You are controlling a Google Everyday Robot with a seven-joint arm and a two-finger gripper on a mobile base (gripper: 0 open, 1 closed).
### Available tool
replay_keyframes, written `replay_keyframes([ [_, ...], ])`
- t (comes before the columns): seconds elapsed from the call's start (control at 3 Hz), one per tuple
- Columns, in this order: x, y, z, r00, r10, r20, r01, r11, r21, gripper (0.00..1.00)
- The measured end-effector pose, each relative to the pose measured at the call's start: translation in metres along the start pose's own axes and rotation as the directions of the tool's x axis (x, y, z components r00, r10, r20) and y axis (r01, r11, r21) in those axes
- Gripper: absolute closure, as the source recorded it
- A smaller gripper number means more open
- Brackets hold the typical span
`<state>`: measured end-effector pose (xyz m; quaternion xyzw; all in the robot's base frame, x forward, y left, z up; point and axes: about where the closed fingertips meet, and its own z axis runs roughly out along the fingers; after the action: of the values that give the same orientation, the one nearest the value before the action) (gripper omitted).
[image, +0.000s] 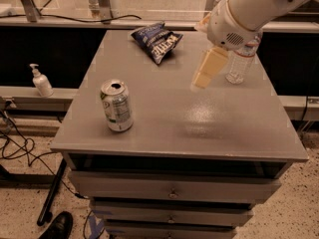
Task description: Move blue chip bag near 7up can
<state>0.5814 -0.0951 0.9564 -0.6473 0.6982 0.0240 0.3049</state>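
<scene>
Claw (202, 79), grip state unclear, hangs over grey table (224, 128) near crumpled navy-blue foil chip bag (156, 41); silver-green aluminium can (116, 106) well apart

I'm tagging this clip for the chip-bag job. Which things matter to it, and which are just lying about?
Job: blue chip bag, far edge of the table; 7up can, front left; end effector, hovering above the table, right of centre.
Lying about: water bottle, far right; pump bottle, left ledge.
</scene>
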Motion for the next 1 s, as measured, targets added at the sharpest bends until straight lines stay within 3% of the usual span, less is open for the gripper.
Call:
replay_keyframes([
  [0.33, -0.012, -0.056, 0.041, 0.997, 0.039, 0.071, -0.043, 0.9968, 0.068, 0.0],
  [0.67, -0.012, -0.056, 0.041, 0.997, 0.039, 0.071, -0.043, 0.9968, 0.067, 0.0],
  [1.0, -0.015, -0.071, 0.052, 0.996, 0.03, 0.08, -0.039, 0.9934, 0.108, 0.0],
])
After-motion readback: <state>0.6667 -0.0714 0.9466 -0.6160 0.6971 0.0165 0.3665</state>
